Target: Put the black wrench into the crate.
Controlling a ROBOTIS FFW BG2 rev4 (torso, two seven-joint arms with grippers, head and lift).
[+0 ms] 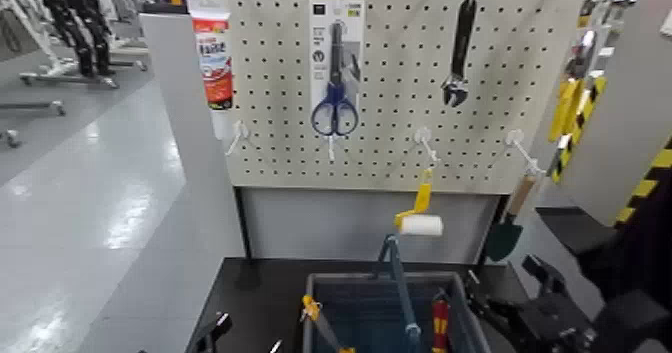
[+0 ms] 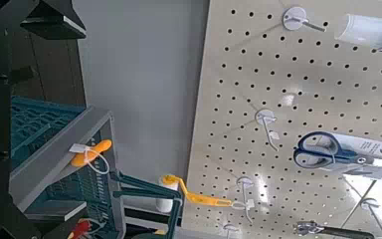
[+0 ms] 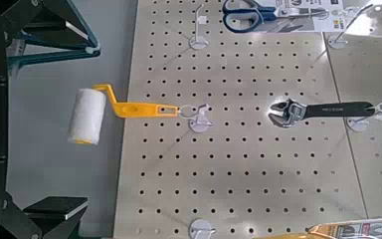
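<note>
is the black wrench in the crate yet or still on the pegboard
Still out: the black wrench hangs from a hook on the pegboard, jaw downward, well above the crate.

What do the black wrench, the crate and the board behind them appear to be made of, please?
The black wrench looks like metal with a matt black coating; its jaw edges show bare and silvery. The crate seems moulded plastic, blue-grey with a ribbed, slatted wall and a lighter rim. The pegboard is a flat cream panel with regular holes; painted metal or hardboard, I cannot tell which.
</note>
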